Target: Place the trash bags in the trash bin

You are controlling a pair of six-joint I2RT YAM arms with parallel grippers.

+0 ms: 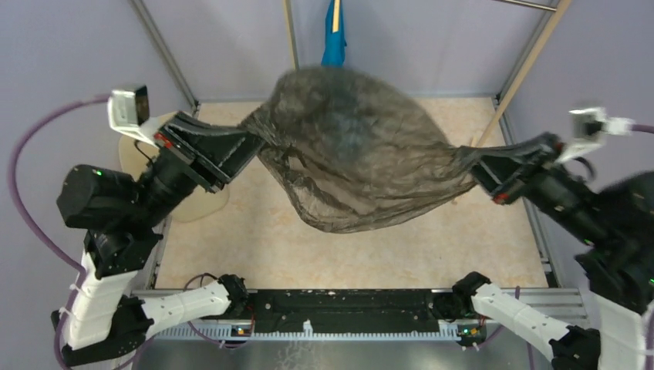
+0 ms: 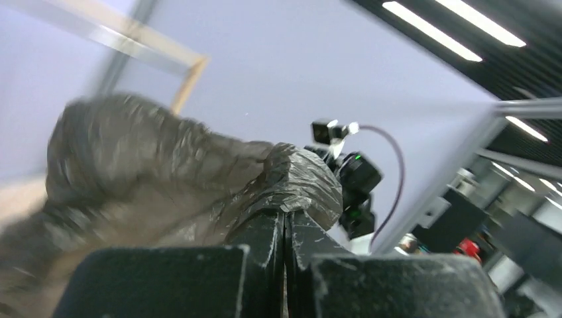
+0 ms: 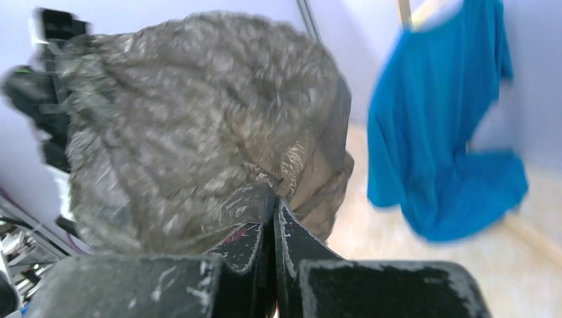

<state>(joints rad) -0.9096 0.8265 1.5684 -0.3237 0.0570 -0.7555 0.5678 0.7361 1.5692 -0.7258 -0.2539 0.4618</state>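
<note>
The dark grey-brown see-through trash bag [image 1: 355,146] hangs puffed up in the air above the table, stretched between both grippers. My left gripper [image 1: 251,142] is shut on the bag's left edge; in the left wrist view the film [image 2: 166,172] bunches over the closed gripper [image 2: 285,215]. My right gripper [image 1: 472,166] is shut on the bag's right edge; in the right wrist view the bag [image 2: 185,126] billows beyond the closed gripper [image 3: 274,202]. The cream-beige trash bin [image 1: 197,202] stands at the left, mostly hidden under my left arm.
A bright blue cloth [image 1: 334,38] hangs at the back centre and also shows in the right wrist view [image 3: 437,132]. A wooden rack post [image 1: 532,69] leans at the back right. Metal frame posts stand at the table's [image 1: 347,254] corners.
</note>
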